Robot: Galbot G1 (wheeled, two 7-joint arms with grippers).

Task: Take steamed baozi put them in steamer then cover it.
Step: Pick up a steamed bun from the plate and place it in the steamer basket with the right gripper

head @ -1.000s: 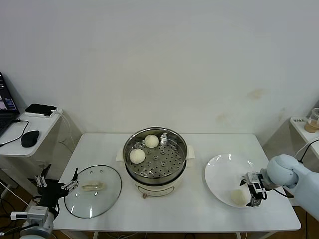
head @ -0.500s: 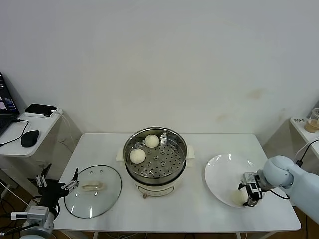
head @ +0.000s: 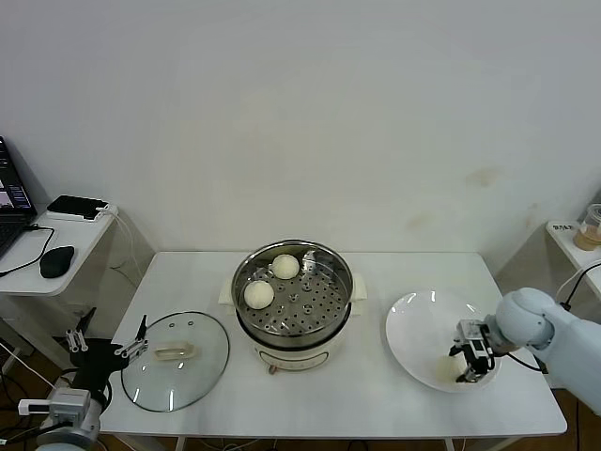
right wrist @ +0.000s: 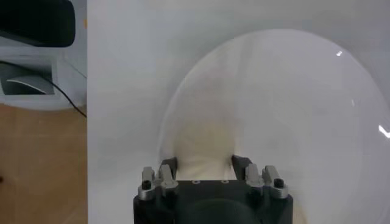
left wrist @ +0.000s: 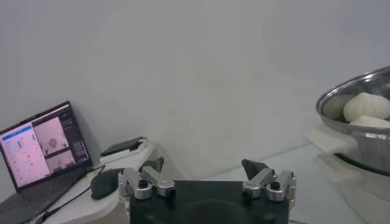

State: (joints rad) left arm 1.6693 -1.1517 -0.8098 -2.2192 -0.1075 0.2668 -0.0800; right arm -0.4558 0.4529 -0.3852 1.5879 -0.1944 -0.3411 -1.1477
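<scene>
The steamer (head: 324,305) stands mid-table on its cream base and holds two baozi (head: 259,294) (head: 285,266). It also shows in the left wrist view (left wrist: 359,137). A third baozi (head: 448,369) lies at the near edge of the white plate (head: 418,324). My right gripper (head: 472,362) is down on it, with a finger pressed to each side of the bun (right wrist: 204,152). The glass cover (head: 176,360) lies flat on the table left of the steamer. My left gripper (head: 105,344) is open and empty, raised at the table's left edge.
A side table (head: 66,235) at the left holds a laptop (left wrist: 42,149), a mouse (head: 56,260) and a black device. A shelf with a jar (head: 592,225) stands at the far right. Bare tabletop lies between the steamer and the plate.
My right gripper has shifted slightly over the plate and closed in around the baozi. The left arm has not moved.
</scene>
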